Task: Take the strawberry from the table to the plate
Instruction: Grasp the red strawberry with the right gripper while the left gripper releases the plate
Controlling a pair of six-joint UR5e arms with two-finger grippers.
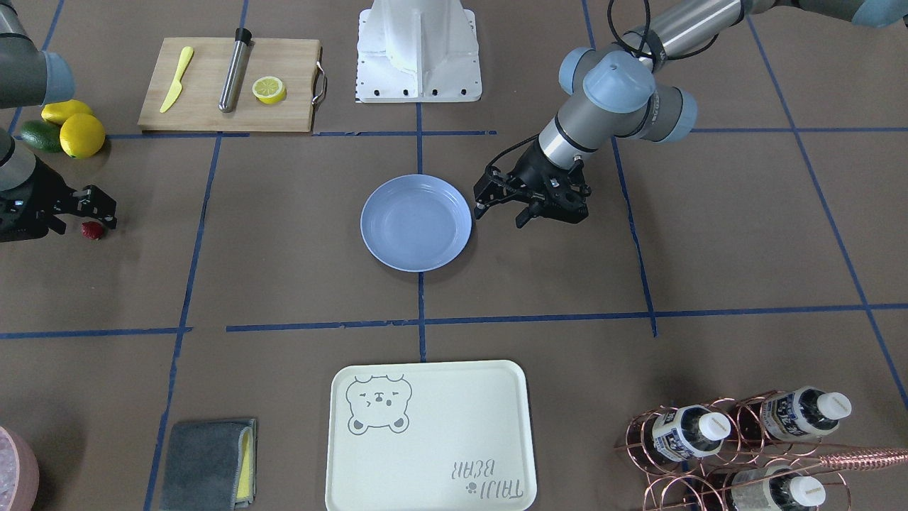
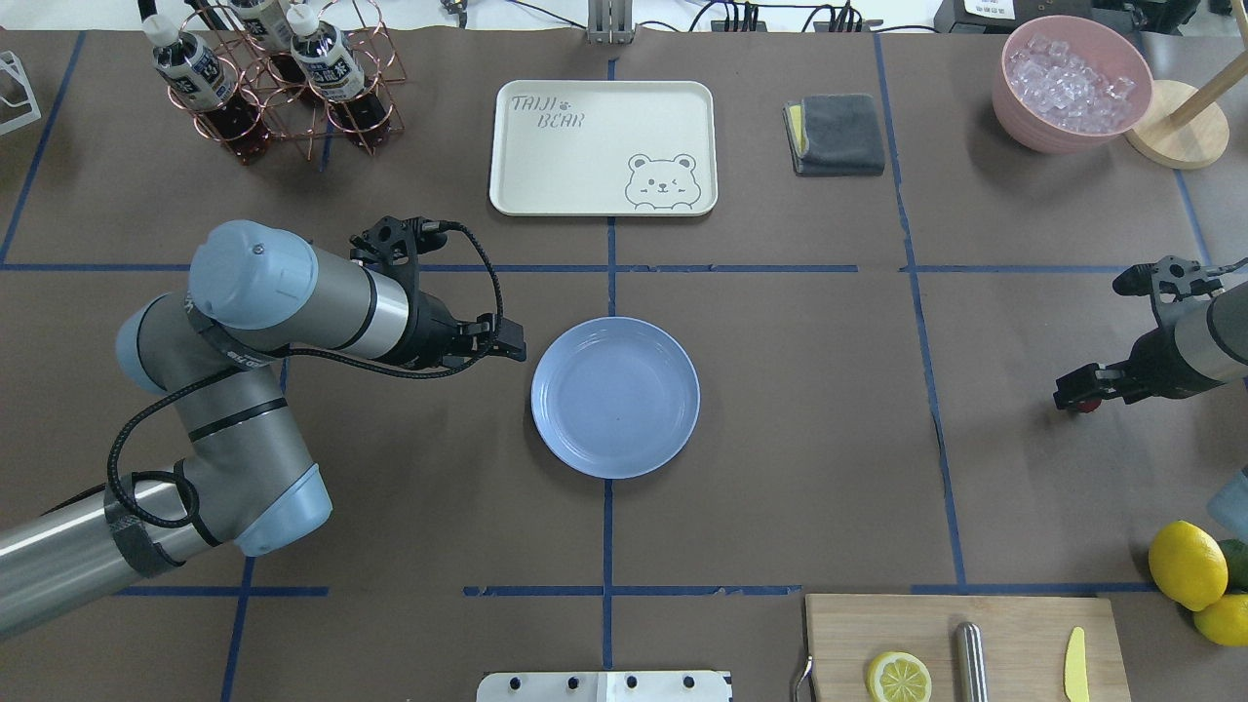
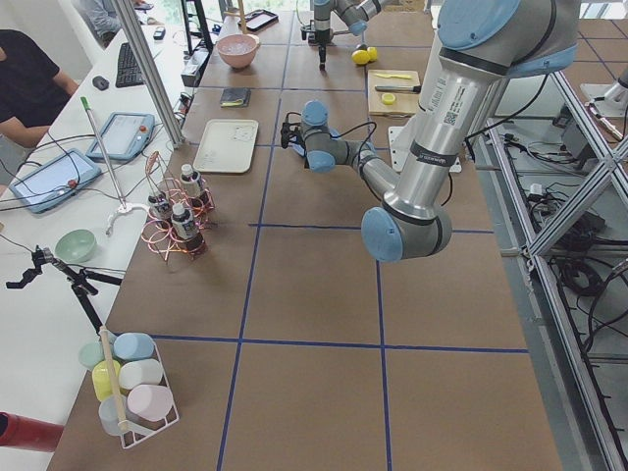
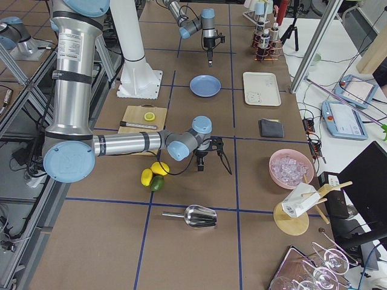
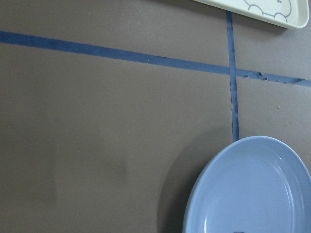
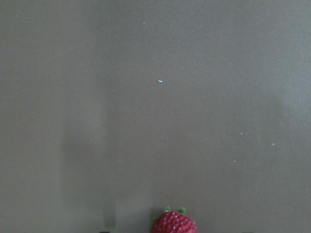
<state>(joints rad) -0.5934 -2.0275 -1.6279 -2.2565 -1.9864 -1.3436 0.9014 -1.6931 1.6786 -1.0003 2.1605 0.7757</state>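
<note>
The strawberry [image 6: 173, 224] lies on the surface [image 6: 155, 97] just under the right end effector [image 1: 98, 213], which is open and empty, well apart from the plate [image 1: 416, 222]; the step in hand looks like grasping, which calls for closing on it, then carrying it.

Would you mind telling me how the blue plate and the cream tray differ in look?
The plate is round, while the tray is rectangular with rounded corners. The plate is plain light blue, while the tray is cream with a bear drawing and lettering. The plate covers less of the table than the tray does. Both lie flat on the table and hold nothing.
</note>
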